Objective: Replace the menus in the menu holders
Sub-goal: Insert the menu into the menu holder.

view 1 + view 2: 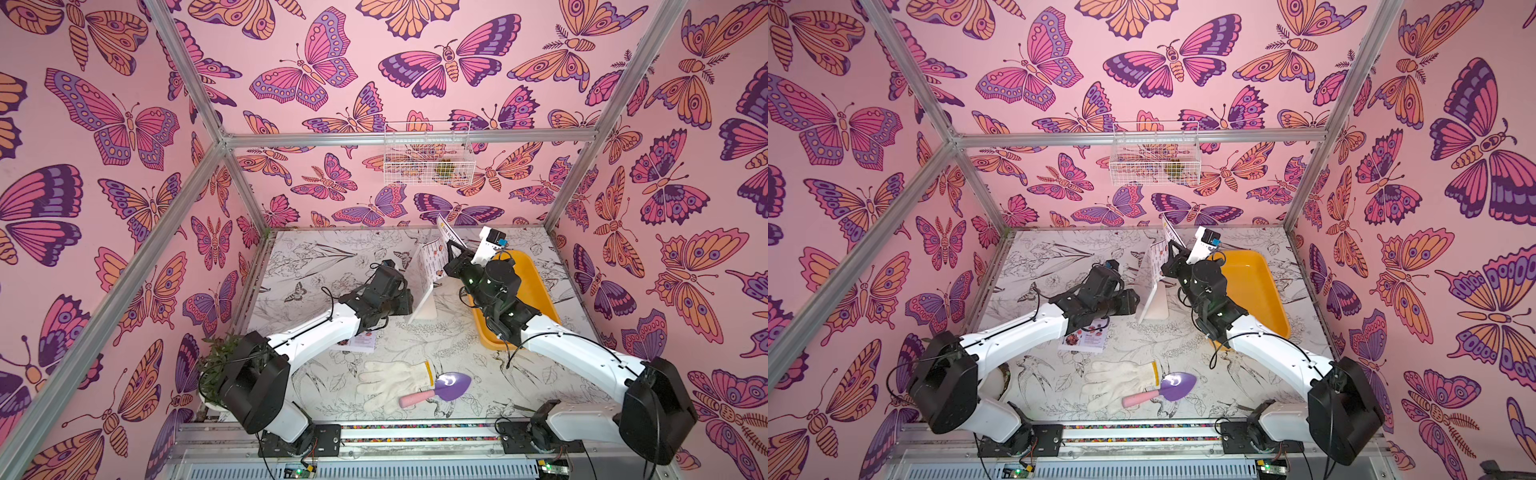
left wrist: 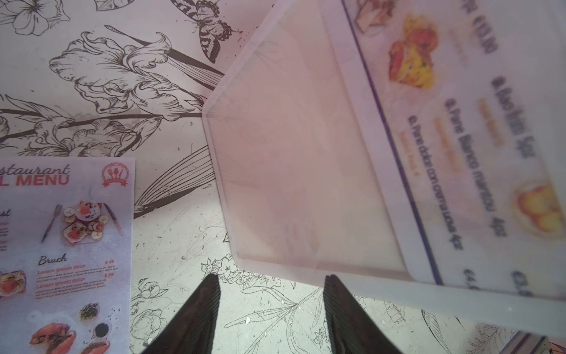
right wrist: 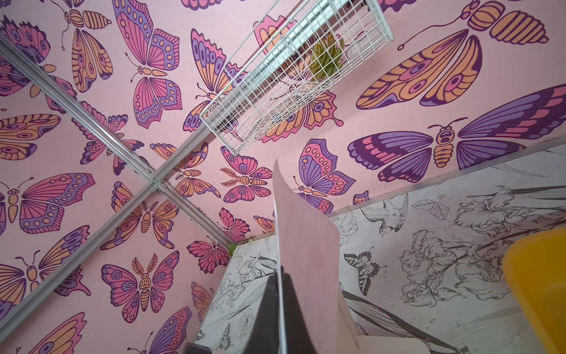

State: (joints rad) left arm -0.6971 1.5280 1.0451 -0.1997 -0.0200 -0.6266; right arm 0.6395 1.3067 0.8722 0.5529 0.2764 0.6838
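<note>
2 claws: right claw (image 3: 280, 275) clamps Dim Sum Inn menu (image 3: 303, 245), sheet curling past its tips. Left claw (image 2: 272, 277) half-open, empty, menu holder (image 2: 300, 153) just ahead. Risk: limp sheet buckles, misses slot.

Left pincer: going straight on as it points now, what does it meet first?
Probably the menu holder: its pale panel sits right ahead of the open left pincer. The Special Menu sheet lies flat off to one side, out of that line. Depth unclear.
</note>
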